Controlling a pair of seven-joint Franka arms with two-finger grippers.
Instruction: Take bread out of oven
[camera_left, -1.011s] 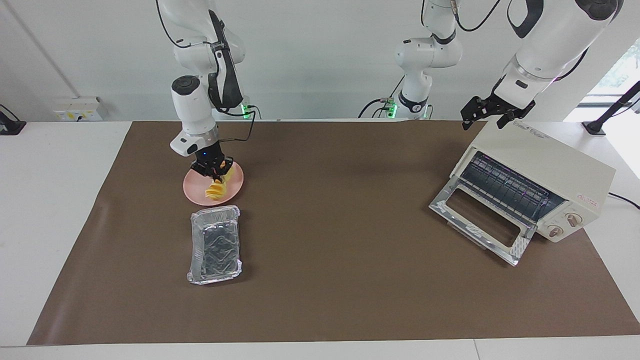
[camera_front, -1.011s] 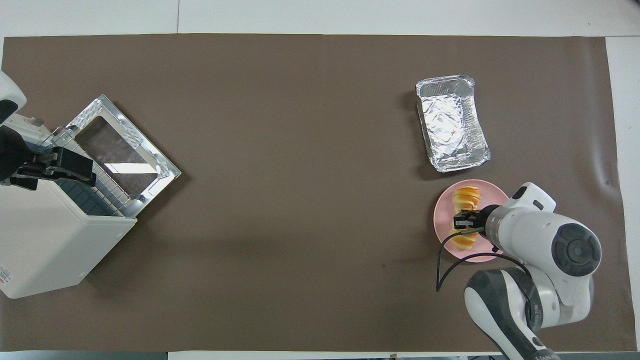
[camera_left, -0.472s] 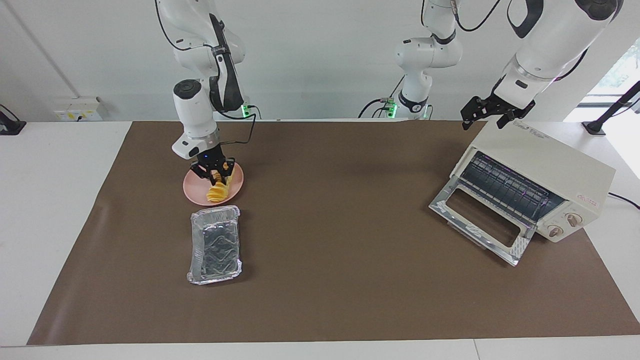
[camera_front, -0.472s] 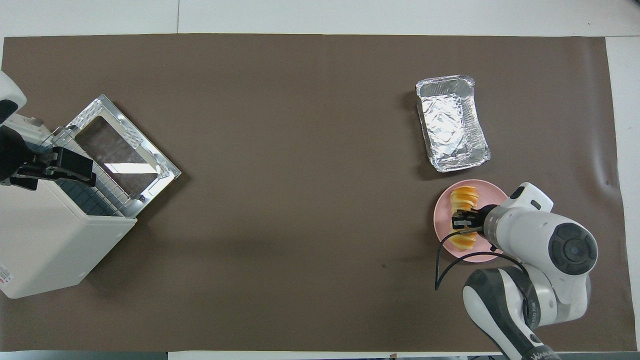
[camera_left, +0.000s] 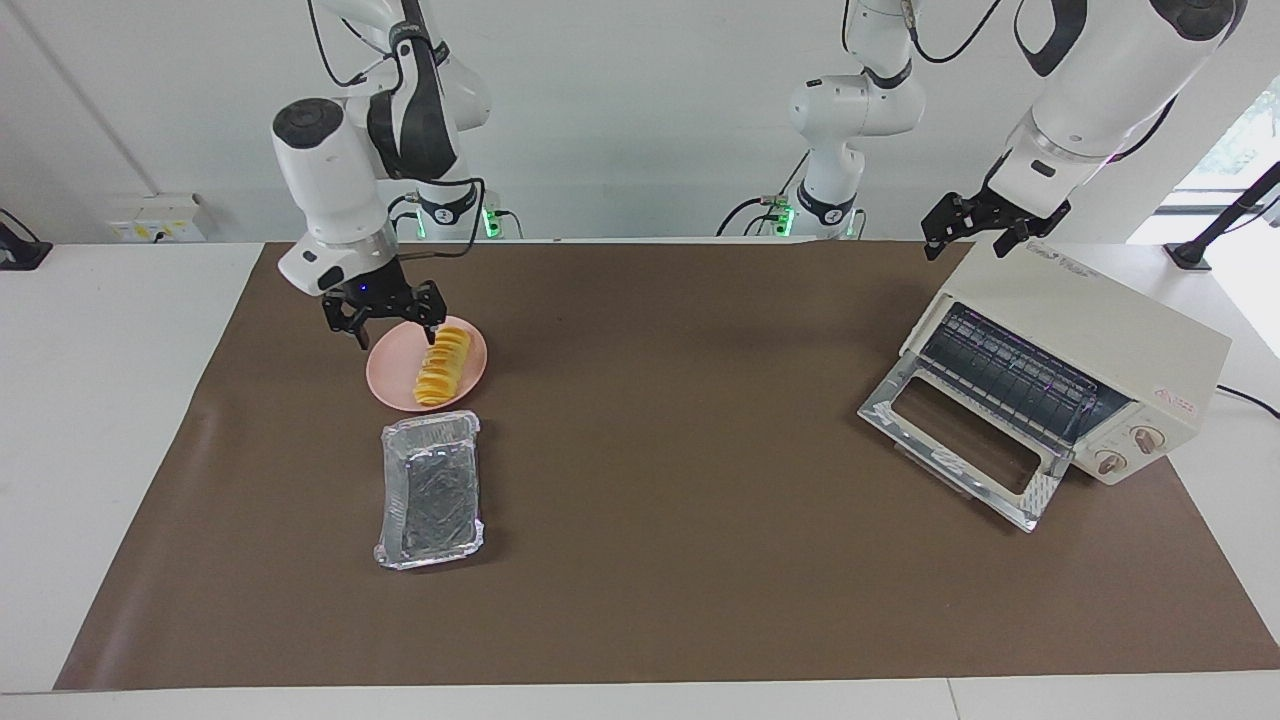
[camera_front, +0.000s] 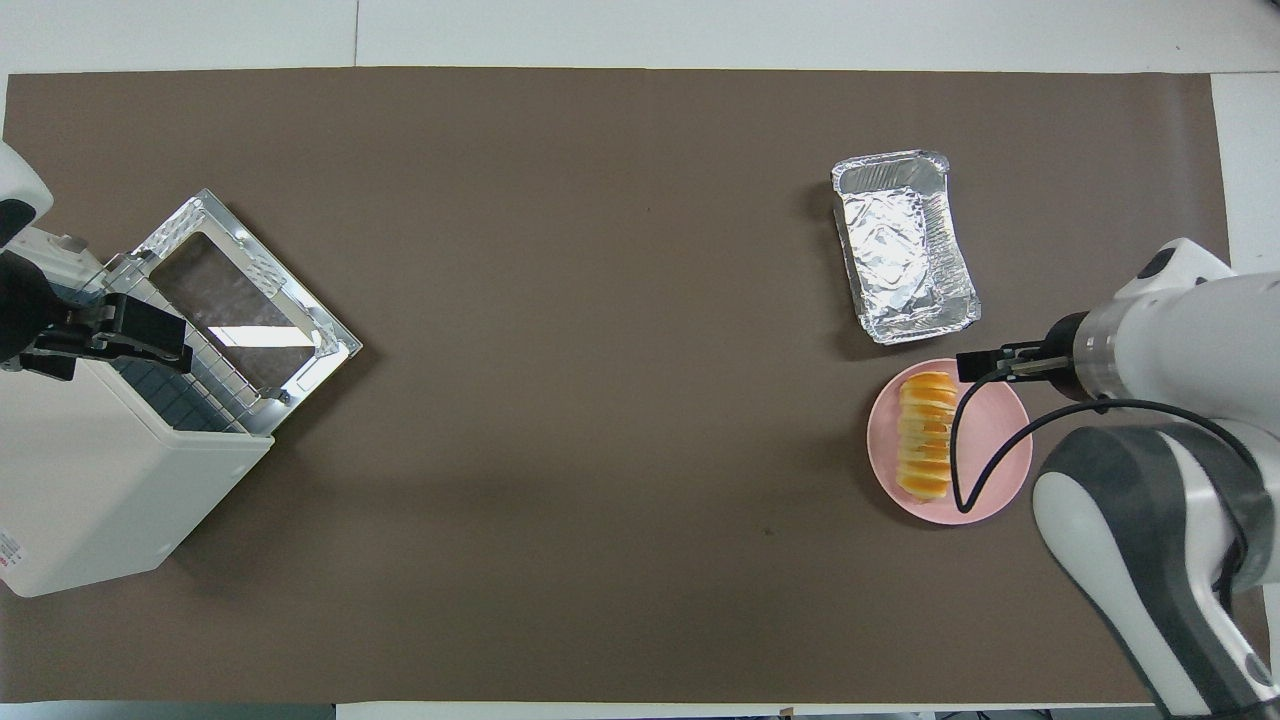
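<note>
The bread (camera_left: 443, 365) lies free on a pink plate (camera_left: 392, 372) near the right arm's end of the table; it also shows in the overhead view (camera_front: 924, 434). My right gripper (camera_left: 398, 338) is open and empty, raised well above the plate's rim (camera_front: 1005, 455), apart from the bread; it also shows in the overhead view (camera_front: 975, 366). The cream-white oven (camera_left: 1090, 330) stands at the left arm's end with its glass door (camera_left: 960, 450) dropped open and its rack bare. My left gripper (camera_left: 965, 245) waits open over the oven's top (camera_front: 100, 480).
A crinkled silver foil tray (camera_left: 430, 490) lies empty beside the plate, farther from the robots; it also shows in the overhead view (camera_front: 903, 245). A brown mat (camera_left: 680, 400) covers the table. The oven's open door sticks out onto the mat.
My right gripper has let go of the bread, opened and risen off the plate toward the right arm's end. The bread now lies flat on the plate. The left arm has not moved.
</note>
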